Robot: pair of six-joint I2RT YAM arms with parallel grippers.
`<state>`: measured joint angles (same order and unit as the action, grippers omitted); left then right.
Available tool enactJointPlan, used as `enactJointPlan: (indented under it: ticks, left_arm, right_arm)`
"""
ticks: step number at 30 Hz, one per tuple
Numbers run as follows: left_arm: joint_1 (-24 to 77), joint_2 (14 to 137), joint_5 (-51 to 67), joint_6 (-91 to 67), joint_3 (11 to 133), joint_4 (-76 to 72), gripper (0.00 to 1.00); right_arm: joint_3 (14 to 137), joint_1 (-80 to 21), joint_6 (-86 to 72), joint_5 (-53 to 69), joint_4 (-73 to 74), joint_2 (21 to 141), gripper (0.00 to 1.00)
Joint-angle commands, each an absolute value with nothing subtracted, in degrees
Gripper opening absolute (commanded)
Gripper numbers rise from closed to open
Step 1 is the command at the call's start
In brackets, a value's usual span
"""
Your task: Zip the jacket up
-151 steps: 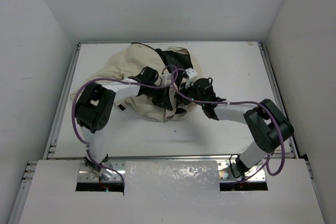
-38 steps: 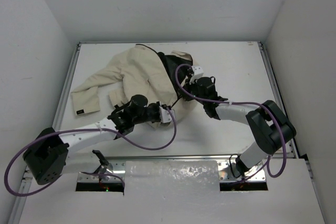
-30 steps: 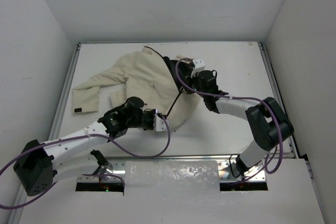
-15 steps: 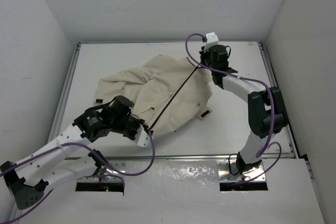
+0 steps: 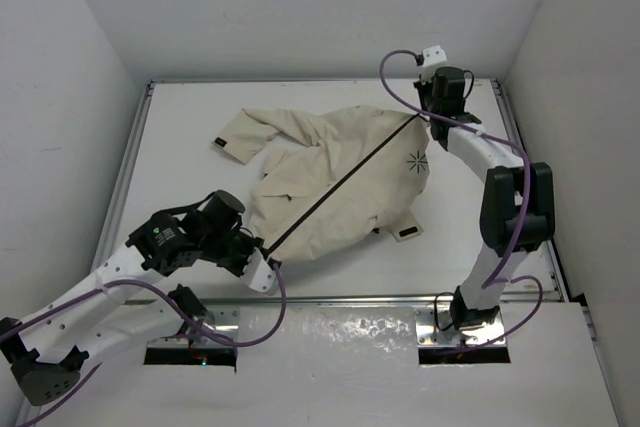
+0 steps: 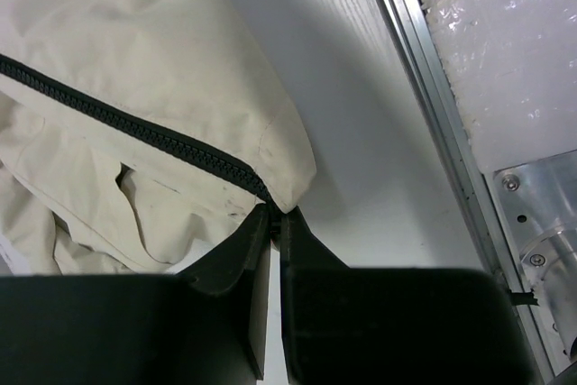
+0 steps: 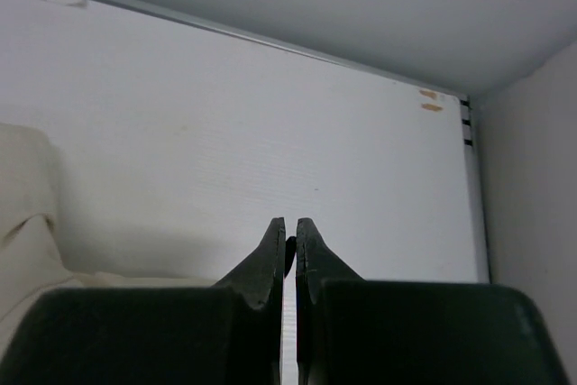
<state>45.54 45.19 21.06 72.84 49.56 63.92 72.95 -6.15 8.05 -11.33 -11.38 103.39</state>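
On the white surface [image 5: 180,177] the jacket [image 5: 310,147] lies spread across the middle, its zipper [image 5: 340,185] drawn taut. The left jaws pinch the jacket's hem corner; the right jaws pinch the zipper's collar end. Pulling harder could yank the hem free, bunching the fabric.

Both arms are slim white tubes jointed by chunky black housings — the left arm [image 5: 105,282] and the right arm [image 5: 470,145] alike. A purple cable [image 5: 381,75] loops along each; a small white block [image 5: 432,53] caps the right wrist. The fingers [image 6: 230,263] are matte black wedges.
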Motion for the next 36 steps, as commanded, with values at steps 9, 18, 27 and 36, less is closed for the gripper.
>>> enactJointPlan:
  ticks: [9,18,27,36]
  left_arm:
    - [45.7,44.1,17.8,69.9,49.9,75.0,0.0]
    - [45.3,45.6,16.0,69.9,50.2,74.0,0.0]
    - [44.7,43.8,1.1,59.2,46.6,48.4,0.55]
    - [44.8,49.3,-2.9,41.2,51.3,38.9,1.0]
  right_arm:
    - [80.2,4.0,21.3,-19.1,-16.4,103.7,0.0]
    - [82.9,6.9,24.3,-20.3,-16.1,103.2,0.0]
    - [77.4,6.0,21.4,-14.8,-16.2,98.2,0.41]
    - [71.4,5.6,14.3,-14.9,-10.1,90.3,0.99]
